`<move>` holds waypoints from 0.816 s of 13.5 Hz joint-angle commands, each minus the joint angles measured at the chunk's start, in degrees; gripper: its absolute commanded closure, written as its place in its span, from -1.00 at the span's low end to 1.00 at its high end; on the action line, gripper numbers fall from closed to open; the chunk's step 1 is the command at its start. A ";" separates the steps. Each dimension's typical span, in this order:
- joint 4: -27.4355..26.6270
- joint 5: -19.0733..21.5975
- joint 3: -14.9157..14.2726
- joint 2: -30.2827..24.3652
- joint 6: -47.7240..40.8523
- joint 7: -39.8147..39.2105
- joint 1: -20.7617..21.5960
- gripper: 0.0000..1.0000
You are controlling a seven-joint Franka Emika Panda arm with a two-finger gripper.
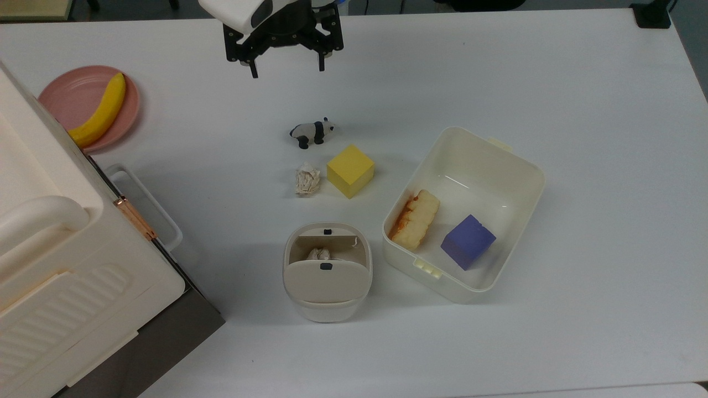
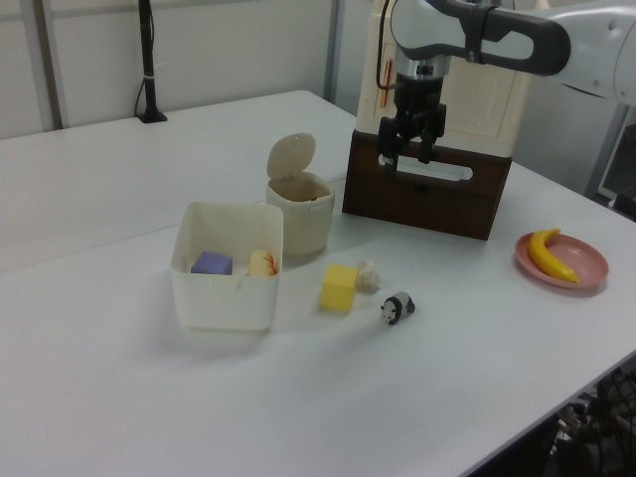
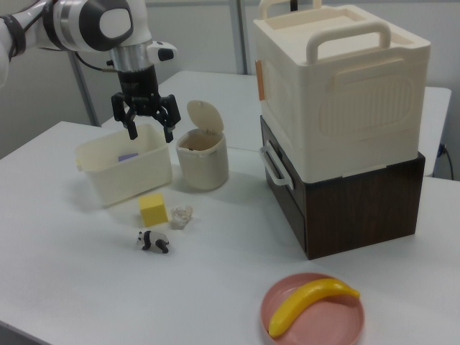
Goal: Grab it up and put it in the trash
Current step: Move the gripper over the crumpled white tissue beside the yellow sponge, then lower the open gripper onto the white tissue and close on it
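The crumpled off-white paper ball (image 1: pixel 307 180) (image 2: pixel 369 276) (image 3: pixel 180 215) lies on the white table beside a yellow cube (image 1: pixel 350 170). The small cream bin (image 1: pixel 327 271) (image 2: pixel 299 212) (image 3: pixel 202 158) stands just below it in the top view, its flap lid tipped up, with a crumpled scrap showing inside. My gripper (image 1: pixel 287 71) (image 2: pixel 405 165) (image 3: pixel 151 133) hangs open and empty high above the table, near the top view's upper edge, well beyond the panda figurine (image 1: pixel 311 132) from the paper ball.
A larger cream tub (image 1: pixel 511 166) at the top view's right holds a bread slice (image 1: pixel 415 219) and a purple cube (image 1: pixel 468 241). A pink plate (image 1: pixel 66 94) with a banana (image 1: pixel 102 110) sits at the left. A cream case on a dark box (image 1: pixel 61 276) fills the lower left.
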 commanded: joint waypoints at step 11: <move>-6.23 -2.47 -0.19 9.83 12.57 -0.73 1.66 -0.80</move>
